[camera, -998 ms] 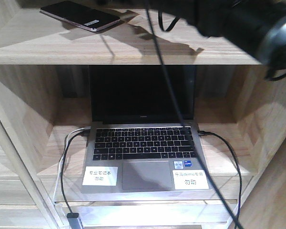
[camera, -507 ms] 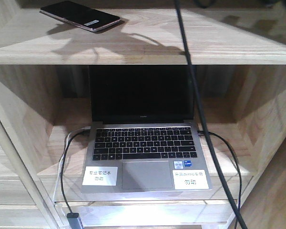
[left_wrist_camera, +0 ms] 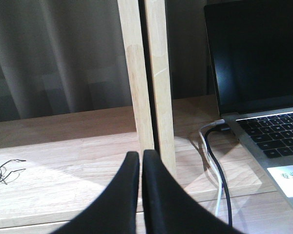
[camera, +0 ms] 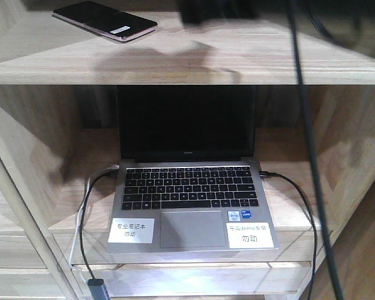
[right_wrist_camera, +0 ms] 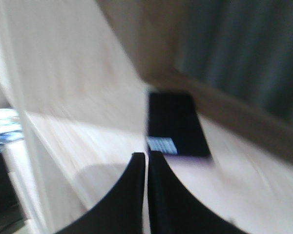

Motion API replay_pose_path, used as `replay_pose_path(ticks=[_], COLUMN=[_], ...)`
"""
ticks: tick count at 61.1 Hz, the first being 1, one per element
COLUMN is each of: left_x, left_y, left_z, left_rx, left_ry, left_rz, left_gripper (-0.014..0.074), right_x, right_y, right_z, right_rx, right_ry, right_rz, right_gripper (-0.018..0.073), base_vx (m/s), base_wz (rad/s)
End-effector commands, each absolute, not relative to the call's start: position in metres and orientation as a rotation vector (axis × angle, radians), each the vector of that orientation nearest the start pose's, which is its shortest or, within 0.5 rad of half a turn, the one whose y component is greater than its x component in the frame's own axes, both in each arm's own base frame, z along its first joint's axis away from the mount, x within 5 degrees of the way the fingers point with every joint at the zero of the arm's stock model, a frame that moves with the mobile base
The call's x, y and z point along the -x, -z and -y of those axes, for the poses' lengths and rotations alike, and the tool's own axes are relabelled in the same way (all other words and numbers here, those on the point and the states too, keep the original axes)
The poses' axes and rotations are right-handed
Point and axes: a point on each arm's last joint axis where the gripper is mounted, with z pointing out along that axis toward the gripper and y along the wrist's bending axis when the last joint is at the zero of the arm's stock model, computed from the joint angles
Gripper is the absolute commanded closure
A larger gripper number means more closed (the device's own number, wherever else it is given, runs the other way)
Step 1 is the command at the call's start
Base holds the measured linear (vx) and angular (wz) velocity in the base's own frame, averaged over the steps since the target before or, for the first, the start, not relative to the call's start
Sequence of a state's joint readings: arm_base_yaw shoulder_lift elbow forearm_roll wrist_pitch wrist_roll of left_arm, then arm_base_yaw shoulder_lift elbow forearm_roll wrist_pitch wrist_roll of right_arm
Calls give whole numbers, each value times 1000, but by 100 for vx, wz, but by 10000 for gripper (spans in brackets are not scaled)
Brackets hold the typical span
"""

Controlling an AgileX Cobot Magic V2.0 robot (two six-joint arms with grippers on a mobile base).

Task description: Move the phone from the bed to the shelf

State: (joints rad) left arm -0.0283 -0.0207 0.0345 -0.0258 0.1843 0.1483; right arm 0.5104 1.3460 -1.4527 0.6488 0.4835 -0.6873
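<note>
The phone (camera: 105, 20) lies flat on the top board of the shelf (camera: 175, 62), at its back left, white sticker up, with nothing touching it. In the right wrist view the phone (right_wrist_camera: 176, 122) sits just beyond my right gripper (right_wrist_camera: 146, 155), which is shut and empty above the pale board (right_wrist_camera: 88, 122). A blurred dark part of my right arm (camera: 215, 9) shows at the top edge of the front view. My left gripper (left_wrist_camera: 140, 153) is shut on nothing, low in front of a shelf upright (left_wrist_camera: 156, 87). The bed is out of view.
An open grey laptop (camera: 187, 187) fills the compartment below the phone, and it also shows at the right of the left wrist view (left_wrist_camera: 263, 73). Cables (camera: 84, 206) run from both its sides. A black arm cable (camera: 306, 125) hangs down at the right. A curtain (left_wrist_camera: 53, 53) hangs behind.
My right arm has moved level over the top board, and its hanging cable swung to the right. The phone stayed where it lies.
</note>
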Motion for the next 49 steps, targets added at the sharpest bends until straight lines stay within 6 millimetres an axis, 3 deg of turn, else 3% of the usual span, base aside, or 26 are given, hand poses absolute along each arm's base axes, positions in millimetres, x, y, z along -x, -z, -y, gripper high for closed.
replay_pose_path(ticks=[1, 30, 49], left_x=[-55, -55, -55], left_y=[-200, -200, -200], left_z=[2, 2, 2], left_rx=[-113, -113, -113], left_ry=[-57, -57, -57], left_rz=[-1579, -1579, -1579], left_gripper=[595, 595, 595], right_x=[-222, -96, -53], right_y=[-472, -411, -351], right_z=[-140, -65, -42], right_rx=[562, 443, 419], right_ry=[-496, -521, -550], right_rz=[-1500, -1412, -1396], right_gripper=[566, 566, 566], base_vx=[0, 0, 0], base_wz=[0, 0, 0])
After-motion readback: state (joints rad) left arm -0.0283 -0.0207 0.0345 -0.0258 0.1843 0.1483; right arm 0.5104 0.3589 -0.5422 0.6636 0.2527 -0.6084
